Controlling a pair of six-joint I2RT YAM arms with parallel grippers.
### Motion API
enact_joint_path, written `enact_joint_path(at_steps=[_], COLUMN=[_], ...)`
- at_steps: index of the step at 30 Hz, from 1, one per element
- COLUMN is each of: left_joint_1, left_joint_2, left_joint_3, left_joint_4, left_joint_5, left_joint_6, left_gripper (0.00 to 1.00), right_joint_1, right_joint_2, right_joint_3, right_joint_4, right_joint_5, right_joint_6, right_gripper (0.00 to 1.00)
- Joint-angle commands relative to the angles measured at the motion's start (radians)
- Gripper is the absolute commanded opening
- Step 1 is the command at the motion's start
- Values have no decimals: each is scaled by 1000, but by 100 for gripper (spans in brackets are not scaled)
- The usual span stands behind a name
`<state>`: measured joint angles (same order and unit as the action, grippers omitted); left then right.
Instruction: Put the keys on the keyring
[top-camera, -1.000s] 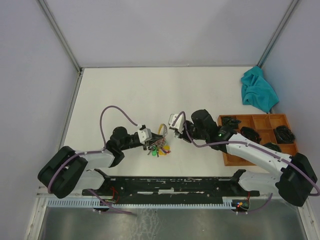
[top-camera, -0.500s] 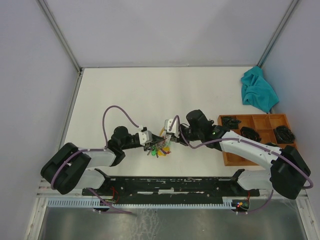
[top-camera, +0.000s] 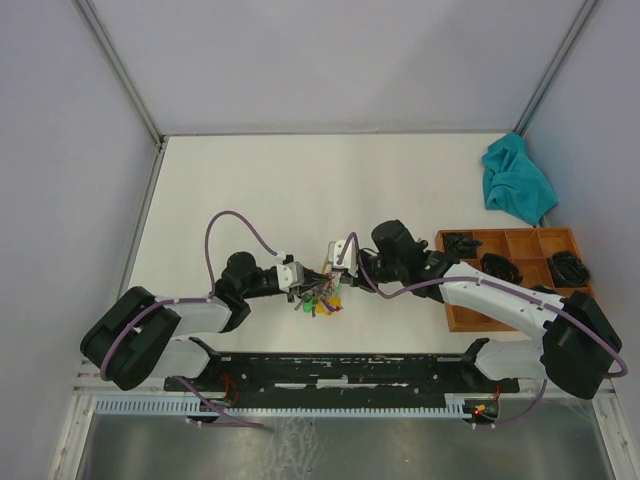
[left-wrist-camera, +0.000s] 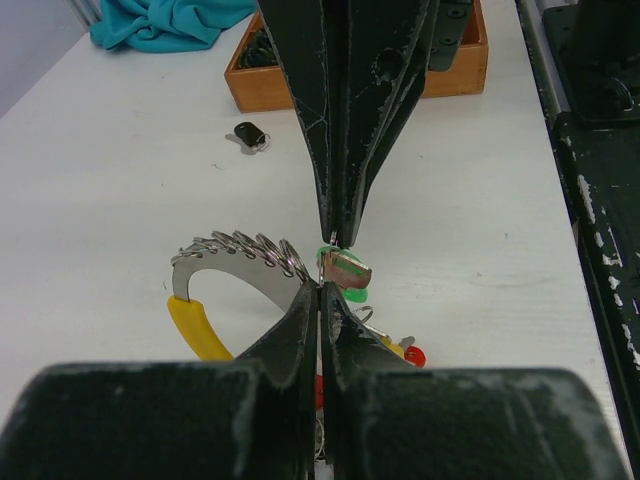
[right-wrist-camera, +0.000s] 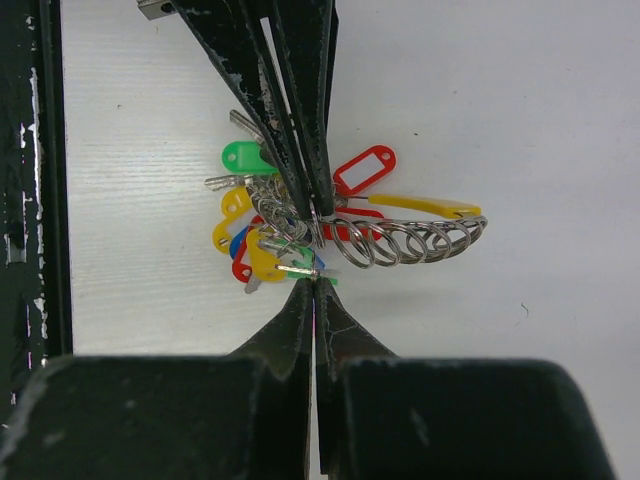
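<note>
The keyring (right-wrist-camera: 420, 240), a curved silvery band strung with several small rings and coloured tags, is held up over the table's near middle (top-camera: 320, 298). My left gripper (left-wrist-camera: 322, 287) is shut on the band's ring end (left-wrist-camera: 285, 262); from the right wrist it reaches down onto the keyring (right-wrist-camera: 318, 208). My right gripper (right-wrist-camera: 315, 281) meets it tip to tip, shut on the green key (left-wrist-camera: 350, 272) by its small ring. In the top view both grippers, left (top-camera: 305, 283) and right (top-camera: 335, 266), touch over the bunch. A black key (left-wrist-camera: 250, 135) lies loose on the table beyond them.
A wooden tray (top-camera: 540, 231) with dark items stands at the right, also behind the right gripper as the wooden tray (left-wrist-camera: 270, 95). A teal cloth (top-camera: 517, 180) lies at the far right. The black arm rail (left-wrist-camera: 600, 200) runs along the near edge.
My right gripper has moved left with the green key until it meets the left gripper at the keyring. The left gripper has stayed shut on the keyring.
</note>
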<state>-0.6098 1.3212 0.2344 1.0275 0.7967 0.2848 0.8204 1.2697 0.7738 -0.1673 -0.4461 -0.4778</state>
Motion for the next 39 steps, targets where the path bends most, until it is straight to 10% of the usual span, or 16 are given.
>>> enact_joint_path(at_steps=[1,39], left_joint_1=[5,5], left_joint_2=[-27,-20], left_joint_3=[38,59], left_joint_4=[56,26], left_joint_5=[22,44], left_joint_6=[12,-1], left_gripper=[3,3], right_joint_1=[10,26], right_joint_2=[-41,-51], right_joint_3=[42,47], right_joint_4=[14,8], right_joint_5=[-3,43], right_joint_6=[-23,-38], right_gripper=[1,1])
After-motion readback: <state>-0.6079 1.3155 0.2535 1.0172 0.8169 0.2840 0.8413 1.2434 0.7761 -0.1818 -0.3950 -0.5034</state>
